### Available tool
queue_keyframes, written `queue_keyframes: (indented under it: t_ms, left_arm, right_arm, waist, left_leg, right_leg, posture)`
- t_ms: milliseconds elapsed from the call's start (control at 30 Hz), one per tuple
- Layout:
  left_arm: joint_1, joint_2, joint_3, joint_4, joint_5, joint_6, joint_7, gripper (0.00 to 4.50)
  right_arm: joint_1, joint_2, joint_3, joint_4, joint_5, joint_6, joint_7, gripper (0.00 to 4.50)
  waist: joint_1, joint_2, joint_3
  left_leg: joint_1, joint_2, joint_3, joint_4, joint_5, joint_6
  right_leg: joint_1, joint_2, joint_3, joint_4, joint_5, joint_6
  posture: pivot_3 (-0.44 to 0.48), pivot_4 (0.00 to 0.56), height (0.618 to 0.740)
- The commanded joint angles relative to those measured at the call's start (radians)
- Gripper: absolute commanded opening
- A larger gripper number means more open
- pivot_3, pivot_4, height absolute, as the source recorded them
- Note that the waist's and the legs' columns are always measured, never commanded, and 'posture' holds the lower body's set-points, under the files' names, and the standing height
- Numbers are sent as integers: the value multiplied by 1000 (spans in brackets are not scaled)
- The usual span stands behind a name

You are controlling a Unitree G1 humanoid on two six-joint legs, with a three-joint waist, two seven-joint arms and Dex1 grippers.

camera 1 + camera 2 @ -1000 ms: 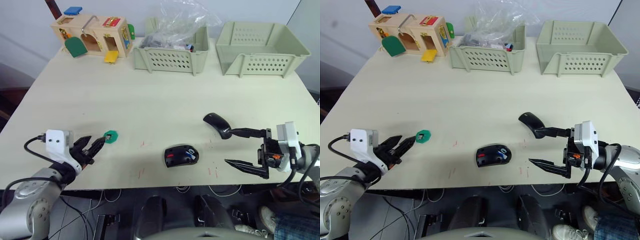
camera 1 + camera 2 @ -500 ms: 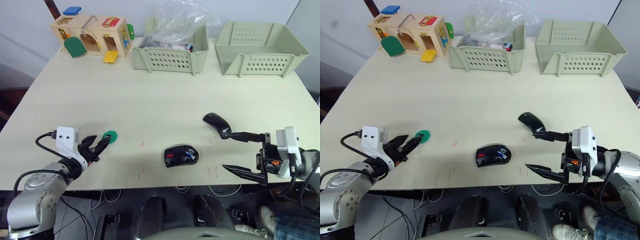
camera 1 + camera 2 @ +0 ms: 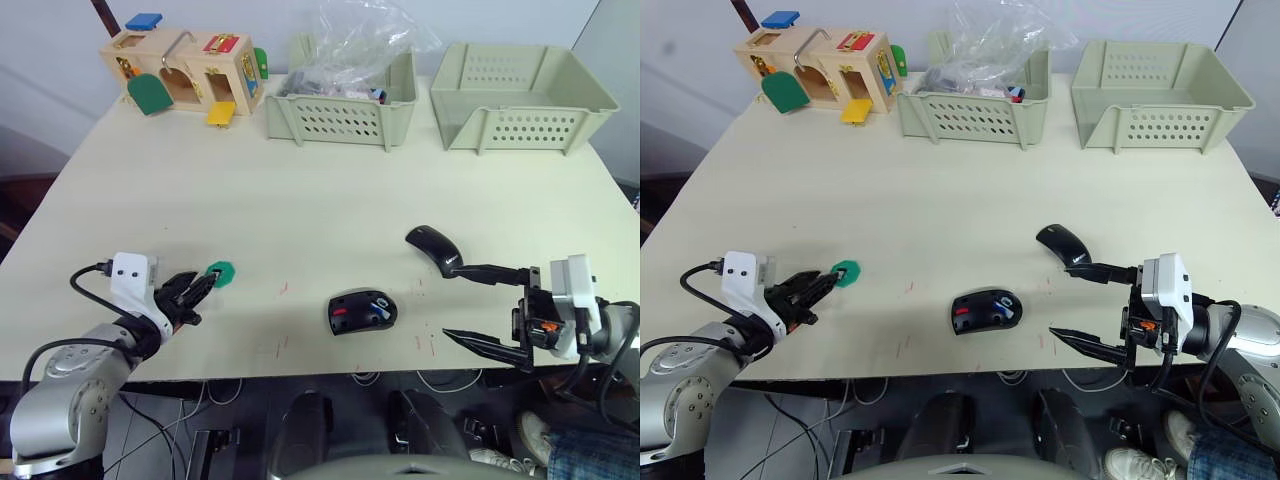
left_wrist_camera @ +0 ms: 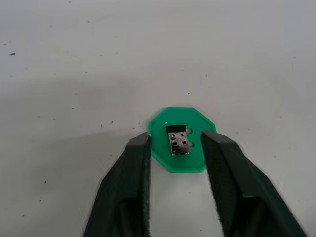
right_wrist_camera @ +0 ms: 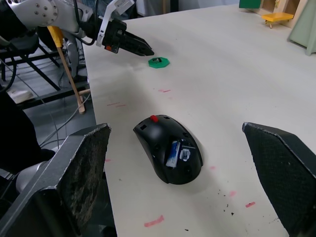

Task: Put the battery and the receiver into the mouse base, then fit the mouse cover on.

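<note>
The mouse base [image 3: 362,311] lies open near the table's front edge, red inside, with a blue-and-white piece that looks like the battery [image 5: 173,151] in its compartment. The mouse cover [image 3: 434,247], a glossy black shell, rests a little further back and to the right. The receiver [image 4: 178,141] sits on a green octagonal holder [image 3: 220,271] at the front left. My left gripper [image 4: 175,139] is open, its fingers [image 4: 139,148] straddling the holder. My right gripper [image 3: 449,300] is wide open, right of the base, and its far finger [image 3: 490,270] reaches almost to the cover.
At the back of the table stand a wooden latch box [image 3: 185,72], a perforated basket [image 3: 340,118] holding a plastic bag of parts, and an empty basket [image 3: 520,125]. Red pen marks dot the table [image 3: 300,190] near the base.
My left gripper has reached forward to the green holder and narrowed its fingers around it. My right gripper has shifted slightly toward the base, still wide open.
</note>
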Motion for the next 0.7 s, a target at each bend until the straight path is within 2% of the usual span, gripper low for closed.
queue_keyframes:
  t_ms: [33,167,267,300,700]
  left_arm:
    - [9,19,8,-23,9,-30,-15,1916]
    - [8,13,9,-9,11,-41,-21,1916]
    - [10,12,8,1,13,-52,-29,1132]
    - [8,10,10,5,8,-53,-31,723]
    - [4,32,-5,32,23,-88,-69,723]
  right_arm:
    - [-14,4,-8,-19,16,-8,0,4500]
    - [-17,4,-5,-18,15,-7,0,4500]
    - [-17,7,0,-20,14,-7,-3,4500]
    - [-18,8,3,-21,13,-7,-4,4500]
    - [-35,21,24,-17,2,-11,-9,4500]
  waist:
    - [0,0,0]
    - [0,0,0]
    - [0,0,0]
    - [0,0,0]
    - [0,0,0]
  left_leg:
    - [0,0,0,0,0,0]
    - [0,0,0,0,0,0]
    - [0,0,0,0,0,0]
    - [0,0,0,0,0,0]
    - [0,0,0,0,0,0]
  right_leg:
    - [0,0,0,0,0,0]
    - [0,0,0,0,0,0]
    - [0,0,0,0,0,0]
    - [0,0,0,0,0,0]
    - [0,0,0,0,0,0]
  posture:
    - [0,150,740]
    - [0,150,740]
    - [0,150,740]
    - [0,150,740]
    - [0,150,740]
